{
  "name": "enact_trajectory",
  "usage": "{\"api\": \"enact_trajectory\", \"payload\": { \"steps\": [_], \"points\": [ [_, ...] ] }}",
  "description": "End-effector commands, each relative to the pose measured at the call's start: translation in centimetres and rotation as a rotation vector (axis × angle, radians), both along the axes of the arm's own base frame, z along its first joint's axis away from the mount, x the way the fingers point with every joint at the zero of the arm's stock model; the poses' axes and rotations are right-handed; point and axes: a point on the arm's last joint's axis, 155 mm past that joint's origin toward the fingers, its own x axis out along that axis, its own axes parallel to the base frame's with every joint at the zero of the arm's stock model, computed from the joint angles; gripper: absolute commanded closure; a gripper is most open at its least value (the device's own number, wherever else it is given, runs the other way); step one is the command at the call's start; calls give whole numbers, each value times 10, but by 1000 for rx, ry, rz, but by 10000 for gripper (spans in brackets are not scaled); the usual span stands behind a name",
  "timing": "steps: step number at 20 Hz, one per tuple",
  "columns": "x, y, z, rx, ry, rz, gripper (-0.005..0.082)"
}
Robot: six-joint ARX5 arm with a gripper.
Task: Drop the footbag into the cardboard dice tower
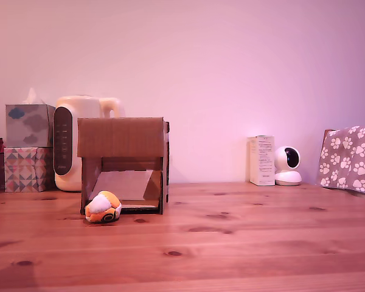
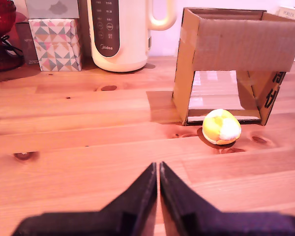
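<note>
Hovering low over the table (image 2: 78, 147), your hand (image 2: 159, 169) has its fingers pressed together with nothing between them, pointing toward the footbag (image 2: 221, 127), which lies on the wood just in front of the cardboard dice tower (image 2: 246, 44).

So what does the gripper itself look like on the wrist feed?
Only the gripper tips show: two matte black, wedge-shaped fingers tapering to points from a broad black base. No cables, markings or pads are visible. The arm is out of the exterior view.
</note>
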Motion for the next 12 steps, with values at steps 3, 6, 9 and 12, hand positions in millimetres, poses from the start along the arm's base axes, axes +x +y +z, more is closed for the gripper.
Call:
{"api": "enact_trajectory", "payload": {
  "steps": [3,6,9,12],
  "points": [
    [-1,0,-9,5,16,-2,788],
    [-1,0,-9,5,15,-2,788],
    [2,-3,6,-38,-36,-8,788],
    [2,-10,38,-112,-119,-37,788]
  ]
}}
